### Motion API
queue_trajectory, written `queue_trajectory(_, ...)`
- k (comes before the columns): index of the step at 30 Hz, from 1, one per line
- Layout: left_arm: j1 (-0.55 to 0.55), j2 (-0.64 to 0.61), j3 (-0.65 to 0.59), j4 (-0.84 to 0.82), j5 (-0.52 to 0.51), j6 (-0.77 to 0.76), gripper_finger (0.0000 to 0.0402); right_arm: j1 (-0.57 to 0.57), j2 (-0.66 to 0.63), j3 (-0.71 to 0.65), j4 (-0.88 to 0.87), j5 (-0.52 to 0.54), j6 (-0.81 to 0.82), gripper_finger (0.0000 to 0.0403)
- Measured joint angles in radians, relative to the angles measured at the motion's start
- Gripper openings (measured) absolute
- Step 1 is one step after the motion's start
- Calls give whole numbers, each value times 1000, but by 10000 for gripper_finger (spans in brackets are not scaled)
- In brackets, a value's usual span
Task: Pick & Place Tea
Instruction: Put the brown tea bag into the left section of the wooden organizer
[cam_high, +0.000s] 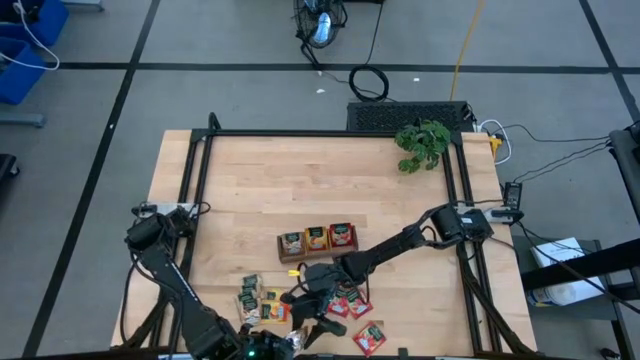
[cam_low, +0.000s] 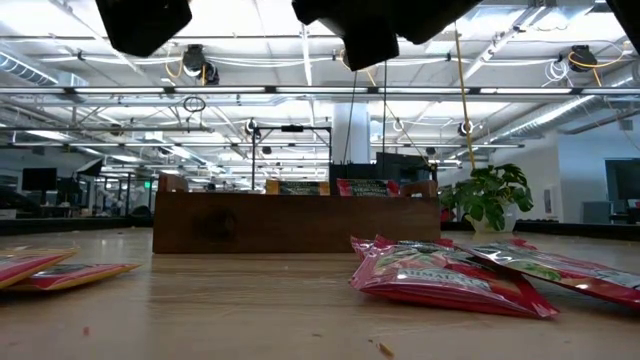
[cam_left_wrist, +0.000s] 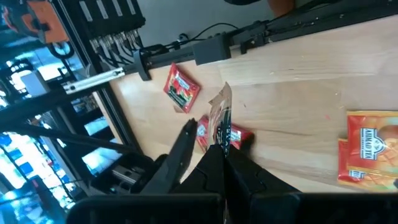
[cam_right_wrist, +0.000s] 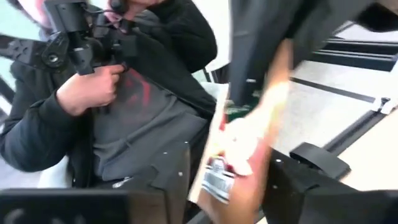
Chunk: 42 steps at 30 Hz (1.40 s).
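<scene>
- wooden table (cam_high: 300, 180) inside a dark frame, in an open workshop; a leafy plant (cam_high: 422, 142) sits at its far right corner and a long brown tray (cam_high: 318, 240) lies near the middle.
- each of the tray's three compartments already shows sachets standing in it, as the high view has them: greenish, orange, red. so i judge sorting is partly done.
- much tea is still loose on the table in front of the tray: red sachets (cam_low: 440, 270) in a heap, one more red sachet (cam_high: 369, 337) near the front edge, and green and orange sachets (cam_high: 255, 298) to the left of the heap.
- left gripper (cam_left_wrist: 219, 134) is at the front edge, fingers pressed together on a thin sachet (cam_left_wrist: 222, 115) held on edge above the table.
- right gripper (cam_high: 318, 285) reaches across from the right side to the front edge, beside the left gripper. its wrist view shows a sachet (cam_right_wrist: 233, 146) between its fingers, but blur hides whether they are clamped, so i cannot tell.
- a person in a dark jacket (cam_right_wrist: 118, 93) is at the near side of the table.
- by my estimate more than half the tea remains to be placed.
</scene>
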Motion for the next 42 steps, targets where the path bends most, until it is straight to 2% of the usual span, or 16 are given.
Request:
queue_trajectory(8, 0, 0, 0, -8, 1, -37, 0, 8, 0, 0, 10, -36, -108, 14)
queue_trajectory(13, -3, 0, 0, 12, -6, -145, 11, 3, -8, 0, -33, -11, -125, 13)
queue_trajectory(18, -59, 0, 0, 44, -99, -208, 37, -31, -43, -4, -155, 13, -186, 8)
queue_trajectory(22, -148, -1, 0, 96, -233, -215, 55, -80, -88, -31, -240, 80, -229, 8)
queue_trajectory(25, -215, -3, 0, 114, -407, -280, 64, -120, -147, -53, -308, 159, -273, 6)
queue_trajectory(29, -289, -5, 0, 56, -597, -542, 68, -176, -258, -73, -444, 297, -389, 6)
queue_trajectory(35, -346, -14, 0, -217, -676, -1104, 54, -282, -531, -173, -524, 347, -459, 6)
queue_trajectory(38, -338, -16, 0, -400, -725, -1424, 37, -304, -707, -287, -480, 475, -514, 6)
queue_trajectory(40, -328, -16, 0, -542, -736, -1644, 23, -304, -822, -390, -369, 580, -532, 6)
queue_trajectory(42, -317, -17, -7, -683, -752, -1863, 9, -303, -922, -521, -215, 615, -533, 6)
